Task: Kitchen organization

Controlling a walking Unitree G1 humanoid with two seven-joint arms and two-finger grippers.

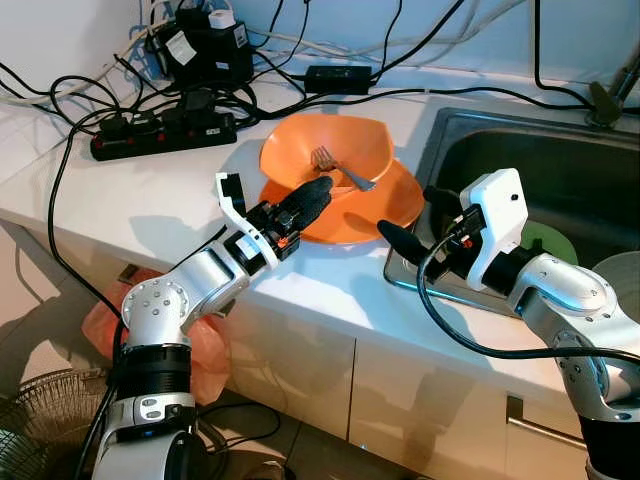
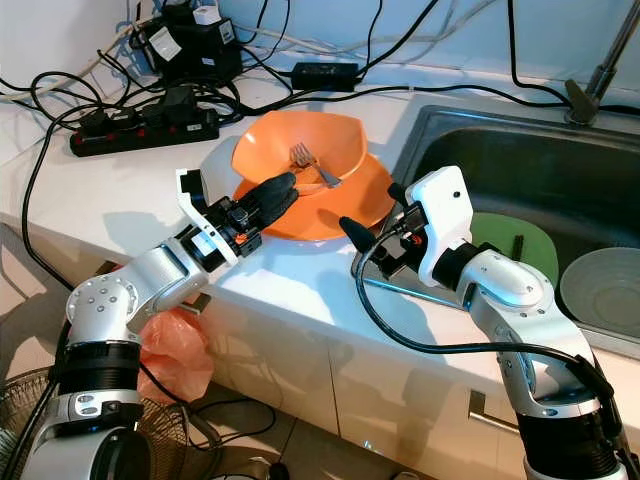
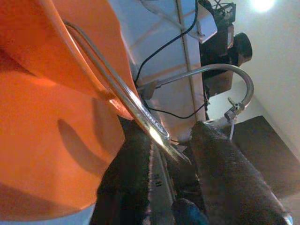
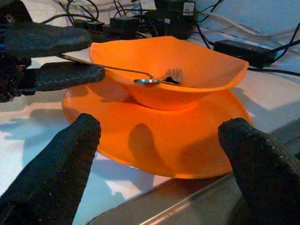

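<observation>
An orange bowl (image 1: 330, 145) stands on an orange plate (image 1: 385, 205) on the white counter, beside the sink. A metal fork (image 1: 340, 172) lies in the bowl, beside a metal spoon whose handle (image 4: 103, 68) sticks out over the near rim. My left gripper (image 1: 305, 200) is open at that rim, with one black finger on each side of the spoon's handle (image 3: 117, 89). My right gripper (image 1: 412, 220) is open too, level with the plate's right edge by the sink rim. Its fingers (image 4: 51, 164) are spread wide and face the plate, holding nothing.
The steel sink (image 1: 450, 125) on the right holds a green plate (image 2: 510, 240) and a grey bowl (image 2: 600, 285), with a faucet (image 2: 590, 70) behind. A black power strip (image 1: 165, 130), adapters and cables crowd the counter's back left. An orange bag (image 1: 100, 320) and a fan (image 1: 40, 410) sit on the floor below.
</observation>
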